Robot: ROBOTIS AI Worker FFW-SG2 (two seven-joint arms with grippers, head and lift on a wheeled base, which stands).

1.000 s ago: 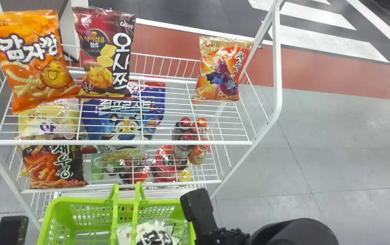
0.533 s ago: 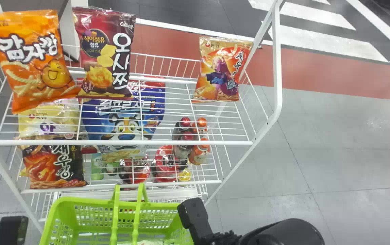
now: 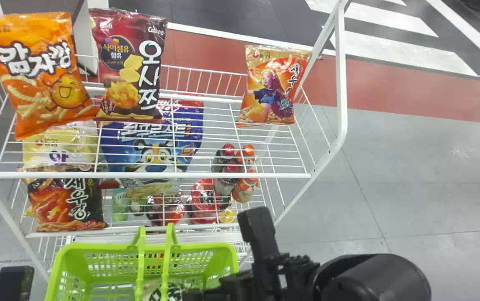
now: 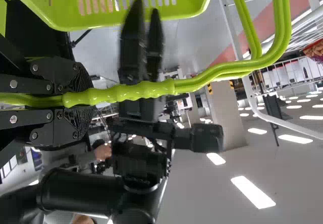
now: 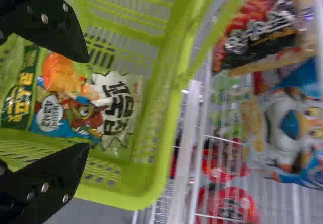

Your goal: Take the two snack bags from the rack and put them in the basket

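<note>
One snack bag (image 5: 93, 98) lies inside the basket (image 3: 76, 246), and it is not held by any fingers. Basket stands before the rack (image 3: 147, 175), at about 7 o'clock of the head view.

Right pincer (image 3: 206, 293) is over the basket, between 6 and 7 o'clock. In the right wrist view its two fingers are wide apart, with the bag seen between and beyond them.

Left pincer (image 3: 14, 284) belongs to the arm at 8 o'clock; in the left wrist view the left pincer (image 4: 91, 99) is closed around the green handle (image 4: 146, 89) of the basket.

On the top shelf of the rack, an orange bag (image 3: 41, 79) and a red bag (image 3: 110, 75) are side by side toward 10 o'clock. A smaller gold-and-red bag (image 3: 269, 85) is well apart from them, at 1 o'clock. Lower down there are a blue bag (image 3: 147, 156) near 9 o'clock, a black-and-red bag (image 3: 62, 205) between 8 and 9 o'clock, and small bottles (image 3: 225, 184) just below the centre.
</note>
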